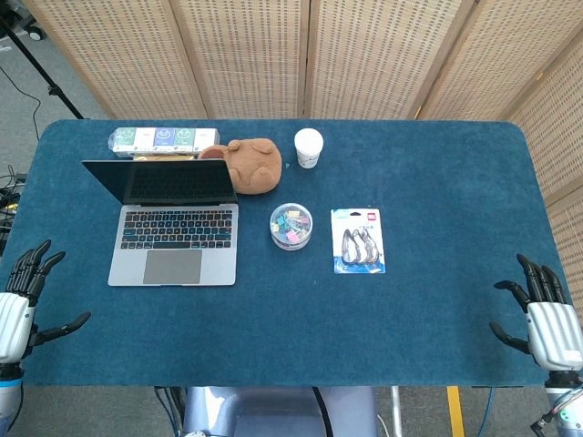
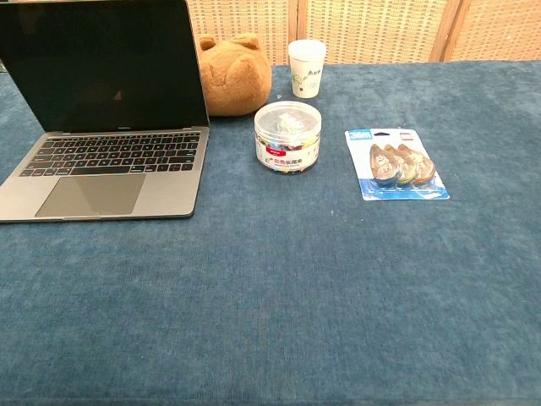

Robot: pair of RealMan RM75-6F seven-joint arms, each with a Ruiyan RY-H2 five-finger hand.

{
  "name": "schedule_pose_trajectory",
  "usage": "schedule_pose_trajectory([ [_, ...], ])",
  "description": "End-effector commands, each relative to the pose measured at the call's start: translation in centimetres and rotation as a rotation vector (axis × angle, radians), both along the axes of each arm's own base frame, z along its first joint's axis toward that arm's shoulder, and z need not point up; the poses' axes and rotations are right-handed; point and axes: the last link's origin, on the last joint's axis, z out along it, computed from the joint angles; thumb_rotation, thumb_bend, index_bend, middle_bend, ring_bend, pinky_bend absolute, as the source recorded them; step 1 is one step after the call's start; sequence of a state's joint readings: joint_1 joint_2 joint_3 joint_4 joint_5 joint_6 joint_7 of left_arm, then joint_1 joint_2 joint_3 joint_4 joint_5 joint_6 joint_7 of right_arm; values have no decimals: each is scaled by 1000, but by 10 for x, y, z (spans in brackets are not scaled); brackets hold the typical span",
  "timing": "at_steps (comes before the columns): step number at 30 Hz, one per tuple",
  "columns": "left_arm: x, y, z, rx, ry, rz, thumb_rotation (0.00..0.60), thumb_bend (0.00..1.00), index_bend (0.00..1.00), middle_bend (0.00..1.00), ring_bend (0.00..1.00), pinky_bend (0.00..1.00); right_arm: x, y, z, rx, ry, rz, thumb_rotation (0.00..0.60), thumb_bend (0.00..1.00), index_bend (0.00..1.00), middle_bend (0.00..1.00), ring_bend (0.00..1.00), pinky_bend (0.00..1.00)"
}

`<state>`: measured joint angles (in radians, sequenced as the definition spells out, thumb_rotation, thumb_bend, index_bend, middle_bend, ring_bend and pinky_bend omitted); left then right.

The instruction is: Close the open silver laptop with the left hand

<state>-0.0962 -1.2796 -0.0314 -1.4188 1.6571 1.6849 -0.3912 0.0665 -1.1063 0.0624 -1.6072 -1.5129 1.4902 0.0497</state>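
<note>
**Even, bright, diffuse light**

Lit softly from overhead; only faint, short shadows beside the laptop and under its raised lid; dark screen free of glare in chest view; sharp throughout; slight wide-angle bowing of table edges far from laptop.

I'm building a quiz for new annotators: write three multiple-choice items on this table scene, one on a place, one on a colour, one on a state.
1. Where is the plush toy?
A. beside the laptop's screen
B. on the keyboard
C. at the table's near edge

2. What colour is the table cloth?
A. red
B. blue
C. white

3. How is the silver laptop?
A. closed
B. open
C. upside down

Key: 1 A, it sits right of the screen; 2 B, the cloth is deep blue; 3 B, screen raised, keyboard showing.
</note>
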Motion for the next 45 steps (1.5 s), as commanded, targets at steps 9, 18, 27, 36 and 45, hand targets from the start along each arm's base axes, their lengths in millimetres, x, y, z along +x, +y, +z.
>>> schedule_pose_trajectory([
  [9,0,0,0,0,1,1,600,0,146,0,0,26,0,0,0,1,0,0,600,228,305,0,0,0],
  [18,0,0,-1,-15,-4,10,600,0,146,0,0,26,0,1,0,3,1,4,600,228,305,0,0,0],
  [27,11,16,13,-48,-46,-8,600,0,146,0,8,26,0,0,0,4,0,1,600,228,306,0,0,0],
  [36,43,54,48,-54,-14,-73,600,0,139,0,9,26,1,0,-1,11,1,9,600,227,306,0,0,0],
  [45,67,101,76,-207,-72,-41,600,0,137,0,10,26,2,1,-3,20,1,17,600,227,306,0,0,0],
])
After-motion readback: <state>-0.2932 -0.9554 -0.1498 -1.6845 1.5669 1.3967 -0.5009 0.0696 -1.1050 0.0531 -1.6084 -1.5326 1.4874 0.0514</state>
